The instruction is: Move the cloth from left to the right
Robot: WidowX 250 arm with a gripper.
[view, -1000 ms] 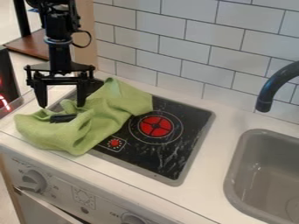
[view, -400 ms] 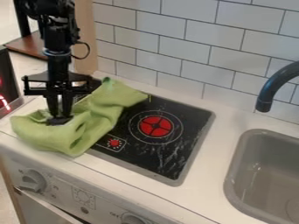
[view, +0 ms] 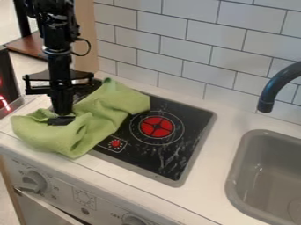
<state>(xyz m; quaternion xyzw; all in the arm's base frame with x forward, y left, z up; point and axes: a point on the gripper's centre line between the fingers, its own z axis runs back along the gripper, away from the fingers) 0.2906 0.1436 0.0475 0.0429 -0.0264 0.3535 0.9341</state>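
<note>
White bench (view: 215, 154), carrying a flat black cooktop with red markings (view: 185, 132). A crumpled soft green cloth (view: 110, 110) covers the cooktop's left part and spills onto the bench. I judge it light, limp and hard to damage; a thick raised fold should give the surest hold, though loose ends may trail. My black two-finger hand (view: 62, 113) is closed down among the left folds; whether it pinches fabric, I cannot tell.

Sink (view: 234, 176): right side cut off
Tap (view: 267, 103): base cut off
Stovetop (view: 182, 145): partly under cloth (view: 120, 103)
Arm (view: 57, 37): top cut off
</note>
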